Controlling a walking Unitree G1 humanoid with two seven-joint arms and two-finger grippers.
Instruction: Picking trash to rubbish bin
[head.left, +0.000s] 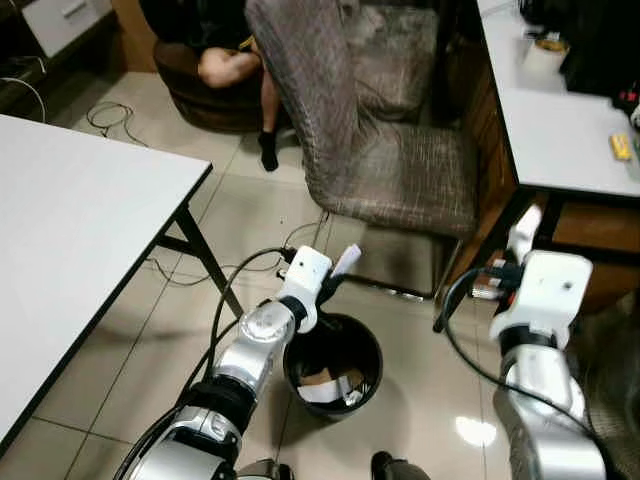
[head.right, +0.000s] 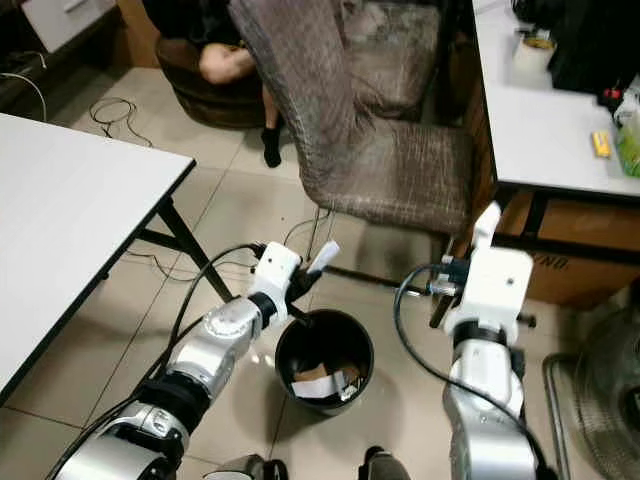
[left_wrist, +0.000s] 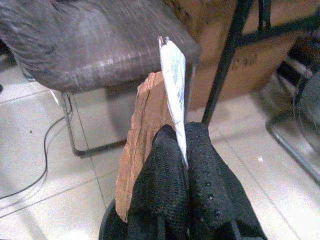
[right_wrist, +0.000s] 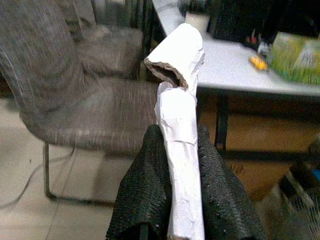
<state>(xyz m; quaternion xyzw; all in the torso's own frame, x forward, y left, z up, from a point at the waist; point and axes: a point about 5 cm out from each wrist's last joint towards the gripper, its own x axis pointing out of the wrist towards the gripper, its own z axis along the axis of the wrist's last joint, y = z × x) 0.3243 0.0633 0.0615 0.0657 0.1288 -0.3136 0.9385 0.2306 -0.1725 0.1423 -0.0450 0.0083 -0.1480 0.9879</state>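
Observation:
A round black rubbish bin (head.left: 333, 365) stands on the tiled floor just ahead, with paper scraps (head.right: 325, 382) inside. My left gripper (head.left: 330, 283) hovers over the bin's far-left rim, shut on a flat piece of brown cardboard with white paper (left_wrist: 160, 125). That piece sticks up past the fingertips (left_wrist: 170, 165). My right gripper (head.right: 470, 262) is raised to the right of the bin, shut on a crushed white cardboard tube (right_wrist: 181, 115), which stands upright (head.left: 524, 232).
A grey fabric chair (head.left: 375, 140) stands just behind the bin. A white table (head.left: 70, 220) is at the left, and a white desk (head.right: 550, 120) with small items at the right. Cables (head.left: 250, 262) trail on the floor. A seated person's leg (head.left: 268, 110) is at the back.

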